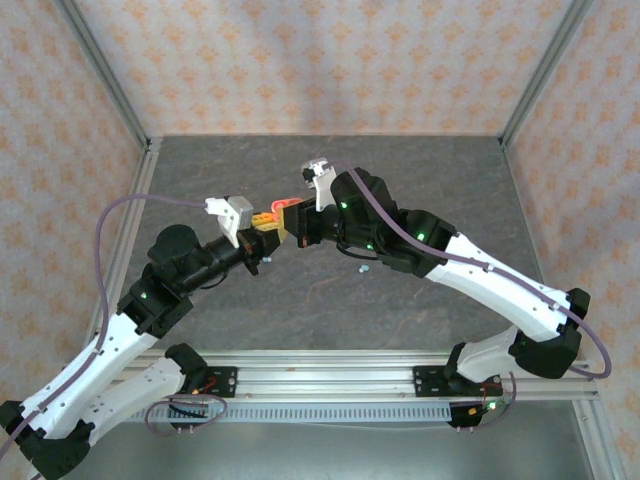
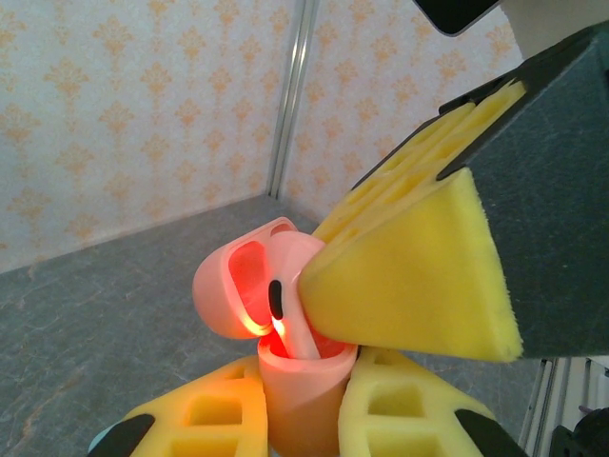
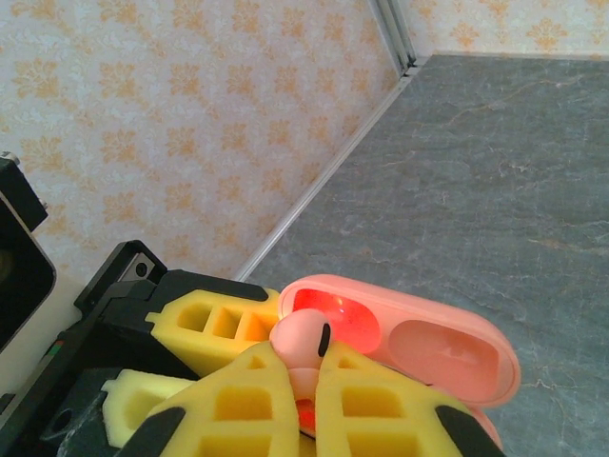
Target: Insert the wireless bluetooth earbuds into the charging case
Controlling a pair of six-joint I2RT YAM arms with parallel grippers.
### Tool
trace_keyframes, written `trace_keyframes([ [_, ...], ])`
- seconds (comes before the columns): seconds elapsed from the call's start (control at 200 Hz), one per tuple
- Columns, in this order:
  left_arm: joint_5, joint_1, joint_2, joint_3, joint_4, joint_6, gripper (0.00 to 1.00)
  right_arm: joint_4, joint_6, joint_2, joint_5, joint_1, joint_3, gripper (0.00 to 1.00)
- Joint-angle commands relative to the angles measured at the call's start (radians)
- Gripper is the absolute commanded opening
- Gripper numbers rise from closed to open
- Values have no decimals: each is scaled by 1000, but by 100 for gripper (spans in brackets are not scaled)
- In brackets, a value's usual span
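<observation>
My left gripper (image 2: 303, 419) clamps the pink case (image 2: 233, 290); my right gripper (image 3: 303, 376) pinches a pink earbud (image 3: 297, 341), half-seated; teal earbuds (image 1: 362, 268), at 4 o'clock, remain.

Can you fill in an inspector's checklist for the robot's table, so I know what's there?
Surface: grey, stone-patterned table.
Job's things: pink case with its lid open; pink earbud at the case's mouth; tiny pale bits on the table by the right arm, probably teal earbuds, too small to be sure.
Clutter: nothing seen.
Grippers: left gripper shut on the pink case; right gripper shut on the pink earbud, over the case.
Cables: a purple cable loops beside the left arm, and another is by the right.
Surroundings: patterned walls and metal frame posts.
</observation>
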Motion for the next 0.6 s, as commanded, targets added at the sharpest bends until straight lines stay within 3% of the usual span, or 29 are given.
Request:
trace_keyframes([
  [0.0, -19, -12, -27, 20, 65, 22, 0, -53, 8, -8, -2, 6, -13, 11],
  [0.595, -28, -12, -35, 35, 31, 41, 0, -47, -17, -13, 3, 7, -24, 23],
])
